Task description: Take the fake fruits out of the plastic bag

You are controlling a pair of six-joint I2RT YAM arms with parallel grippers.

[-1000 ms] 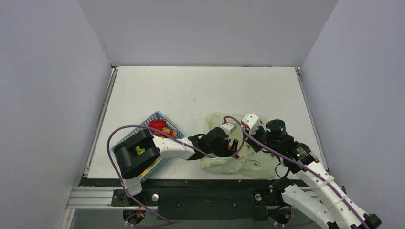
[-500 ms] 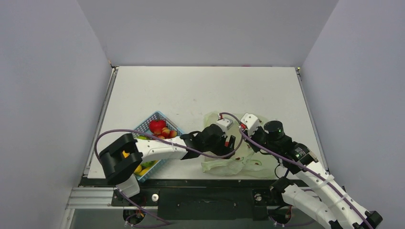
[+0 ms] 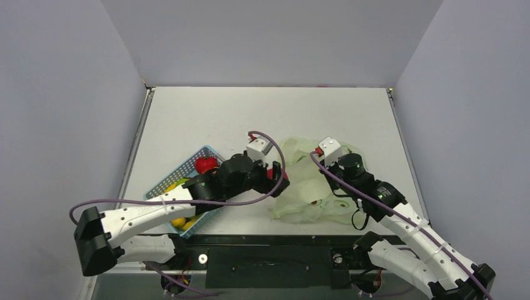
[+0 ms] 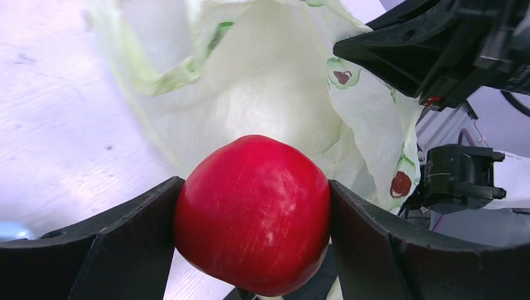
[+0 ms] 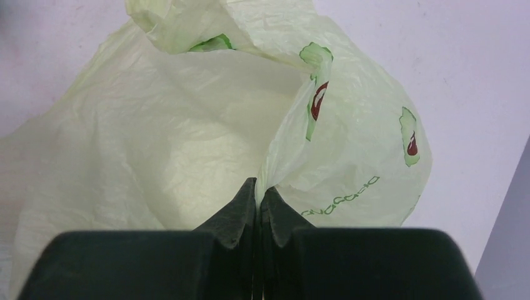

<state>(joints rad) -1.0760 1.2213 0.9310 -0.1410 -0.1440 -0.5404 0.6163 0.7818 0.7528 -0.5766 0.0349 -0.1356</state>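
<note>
The pale yellow-green plastic bag (image 3: 312,187) lies on the table right of centre, crumpled, with avocado prints. My left gripper (image 3: 277,177) is shut on a red apple (image 4: 253,212), held just outside the bag's left edge; the apple (image 3: 274,174) shows small in the top view. The bag (image 4: 269,94) lies behind the apple in the left wrist view. My right gripper (image 5: 259,190) is shut on a fold of the bag (image 5: 187,125) and pinches the thin film between its fingertips. No other fruit shows inside the bag.
A blue lattice basket (image 3: 172,178) stands left of the bag, with a glossy red fruit (image 3: 205,165) and yellow pieces in it, partly under my left arm. The table's near edge runs just below the bag.
My left gripper has pulled back to the left out of the bag with the red apple in it. The bag has spread wider and shifted up; the right gripper moved with it.
</note>
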